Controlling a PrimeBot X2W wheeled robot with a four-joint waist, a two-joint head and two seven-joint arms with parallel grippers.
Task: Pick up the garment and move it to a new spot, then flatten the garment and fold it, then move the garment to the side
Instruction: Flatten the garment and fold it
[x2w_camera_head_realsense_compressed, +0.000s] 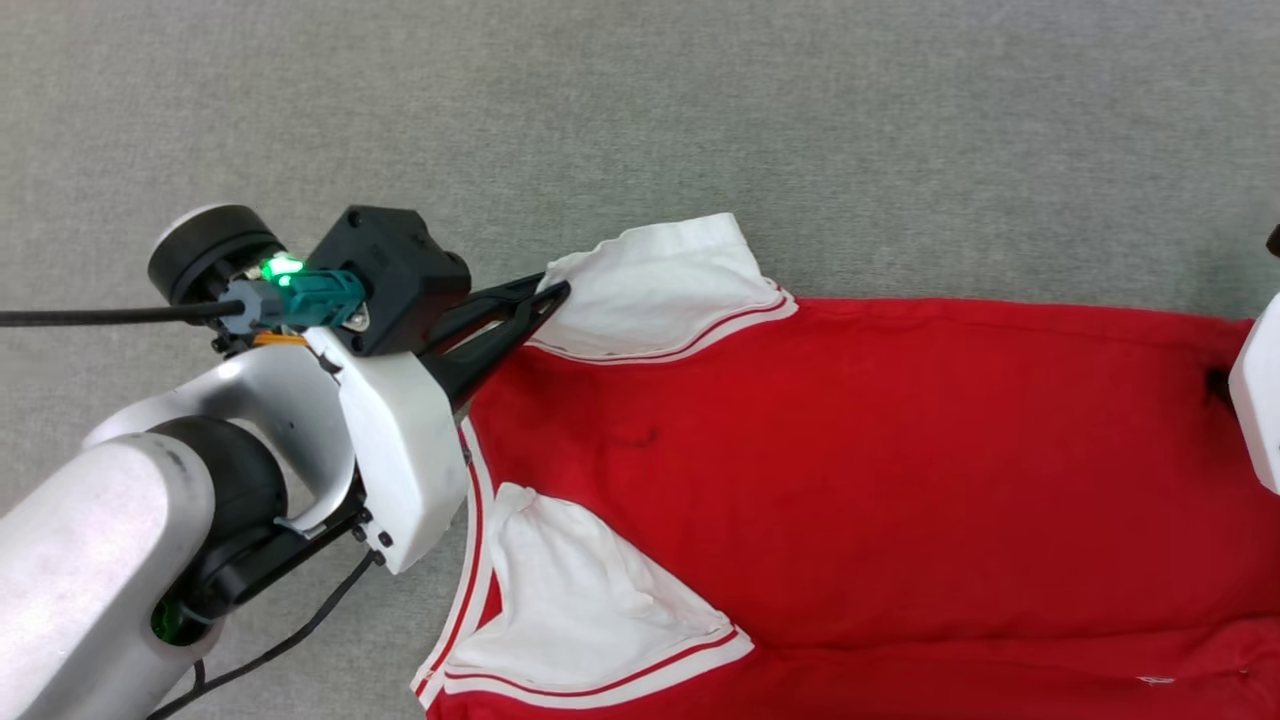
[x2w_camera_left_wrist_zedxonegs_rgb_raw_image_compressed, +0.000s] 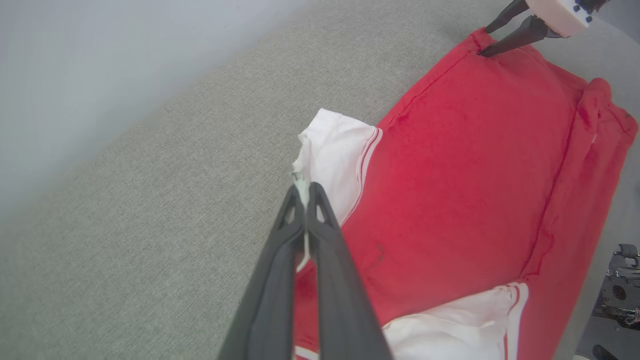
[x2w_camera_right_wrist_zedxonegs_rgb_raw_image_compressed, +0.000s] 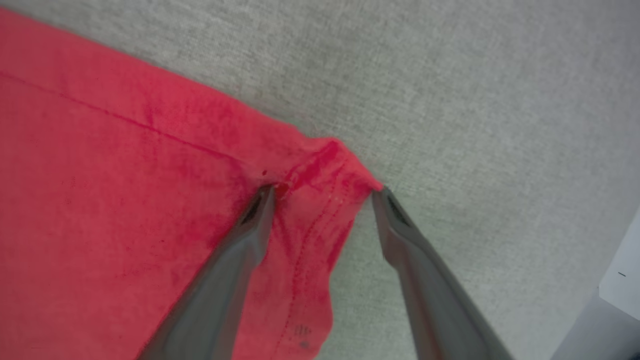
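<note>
tabletop (x2w_camera_head_realsense_compressed: 700, 100): garment (x2w_camera_head_realsense_compressed: 850, 450) lies spread across it | left gripper (x2w_camera_left_wrist_zedxonegs_rgb_raw_image_compressed: 305, 192): jaws clenched on a thin white sleeve edge (x2w_camera_left_wrist_zedxonegs_rgb_raw_image_compressed: 303, 172), which we fear may slip | right gripper (x2w_camera_right_wrist_zedxonegs_rgb_raw_image_compressed: 325, 192): jaws released astride the hem corner (x2w_camera_right_wrist_zedxonegs_rgb_raw_image_compressed: 340, 157), seemingly touching; pulling now skews cloth

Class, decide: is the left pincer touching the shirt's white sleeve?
Touching. The left wrist view shows the left pincer shut on the sleeve, white cloth pinched between its tips.

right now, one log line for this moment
garment: spread on grey surface | left gripper: shut on its sleeve edge | right gripper: open, astride hem corner
</note>
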